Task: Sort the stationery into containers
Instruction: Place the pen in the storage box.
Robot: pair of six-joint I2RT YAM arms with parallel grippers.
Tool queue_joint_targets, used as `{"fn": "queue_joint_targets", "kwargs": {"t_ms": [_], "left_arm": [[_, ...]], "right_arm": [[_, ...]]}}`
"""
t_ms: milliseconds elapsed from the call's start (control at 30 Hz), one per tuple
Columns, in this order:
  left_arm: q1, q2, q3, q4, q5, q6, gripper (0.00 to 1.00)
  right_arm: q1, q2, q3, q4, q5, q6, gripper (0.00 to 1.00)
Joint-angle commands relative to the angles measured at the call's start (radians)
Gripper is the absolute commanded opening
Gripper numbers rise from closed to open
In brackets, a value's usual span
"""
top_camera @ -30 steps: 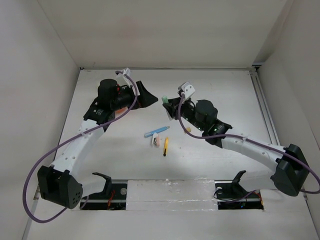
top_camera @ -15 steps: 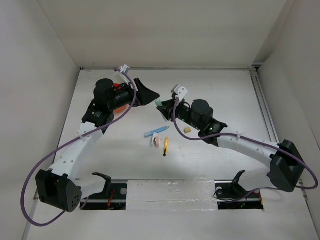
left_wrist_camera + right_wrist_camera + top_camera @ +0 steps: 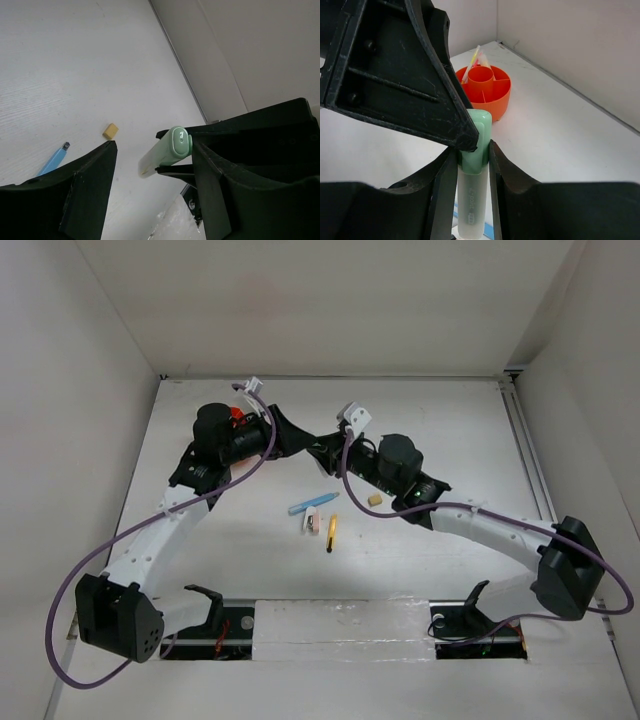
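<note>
- while clenched in right gripper (image 3: 473, 150), pale green marker (image 3: 160, 157) aloft, long axis pointing cap-first into left gripper (image 3: 154, 150).
- left fingers (image 3: 85, 190) spread astride cap (image 3: 178, 142), not yet gripping.
- orange tub (image 3: 495, 102) beyond, nearer left arm (image 3: 170, 520); handover judged next.

The light is soft and even, coming from overhead. The white table (image 3: 450, 420) and back wall (image 3: 330, 300) read bright and slightly washed out, while the side walls fall off to grey. My arms (image 3: 160, 530) throw only faint, diffuse shadows. From my left wrist, my left fingers (image 3: 85, 195) are near-black, underexposed shapes with soft edges, yet the pale green marker (image 3: 170, 150) looks fairly crisp. From my right wrist, the marker's clear barrel goes hazy close to the lens, and the orange tub (image 3: 492, 102) behind it stays sharp and saturated.
</note>
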Motion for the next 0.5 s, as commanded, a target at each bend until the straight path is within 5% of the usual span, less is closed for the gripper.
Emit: {"fn": "queue_joint_targets", "kwargs": {"t_ms": [0,67,167,333,467], "left_arm": [[0.002,-0.003,-0.008,0.055,0.029,0.001,0.56],[0.002,-0.003,-0.008,0.055,0.029,0.001,0.55],[0.002,0.006,-0.008,0.055,0.039,0.001,0.40],[0.002,0.006,-0.008,0.055,0.040,0.001,0.34],[0.002,0.025,0.001,0.064,0.049,0.001,0.14]], "right_arm": [[0.007,0.005,0.052,0.066,0.020,-0.002,0.00],[0.007,0.005,0.061,0.066,-0.006,-0.002,0.00],[0.007,0.014,0.061,0.066,-0.015,-0.002,0.00],[0.016,0.014,0.072,0.066,-0.025,-0.002,0.00],[0.016,0.023,0.072,0.075,-0.035,0.007,0.00]]}}
